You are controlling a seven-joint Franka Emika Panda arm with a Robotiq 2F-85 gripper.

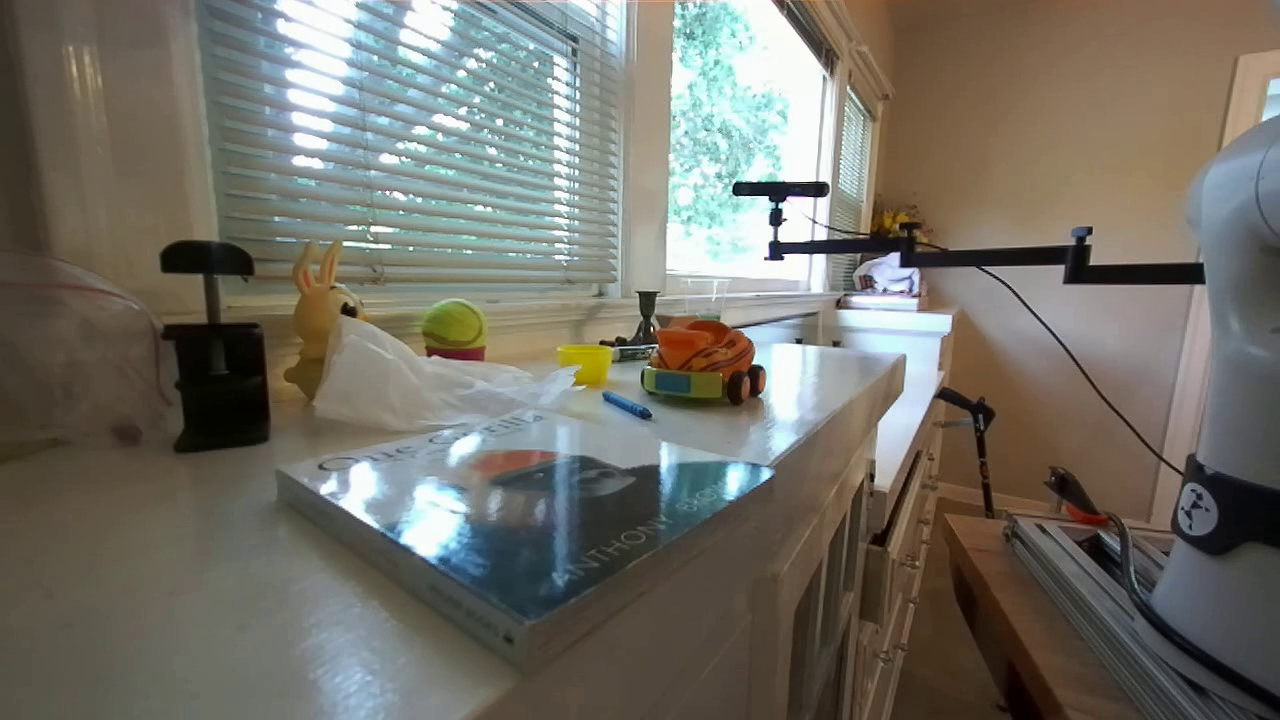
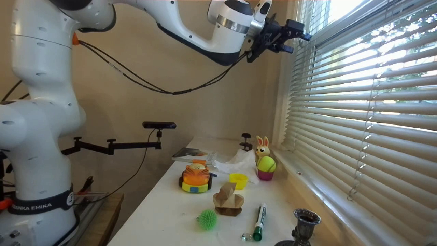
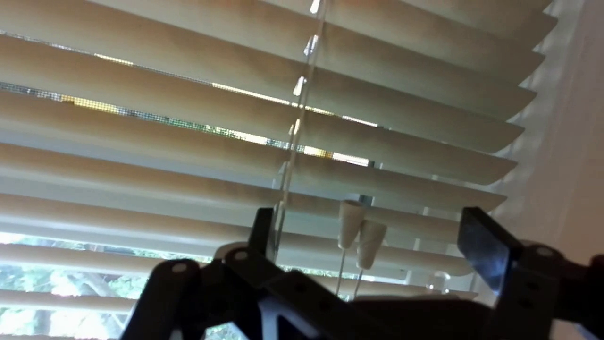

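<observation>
In an exterior view, the white arm [image 2: 42,82] rises along the left edge of the frame, bends at the top and reaches to the upper right, where the tool [image 2: 297,43] faces the blinds [image 2: 358,112], well above the desk [image 2: 164,218]. Its jaws stand wide apart. In the wrist view, two pale cord pulls [image 3: 350,224] show just right of the lower centre, between the jaws as seen from there; how near they lie in depth, I cannot tell. Their thin cords [image 3: 340,271] run toward the bottom edge.

The desk is white and glossy. In an exterior view a book [image 1: 540,520] lies at the lower centre, an orange toy car [image 1: 705,360] stands right of the centre, and a yellow cup [image 1: 588,365] is to the car's left. Drawers [image 1: 905,545] show right of the lower centre, and a beige wall [image 1: 1050,130] fills the upper right. Bright foliage [image 1: 725,120] shows outdoors, right of the top centre.
</observation>
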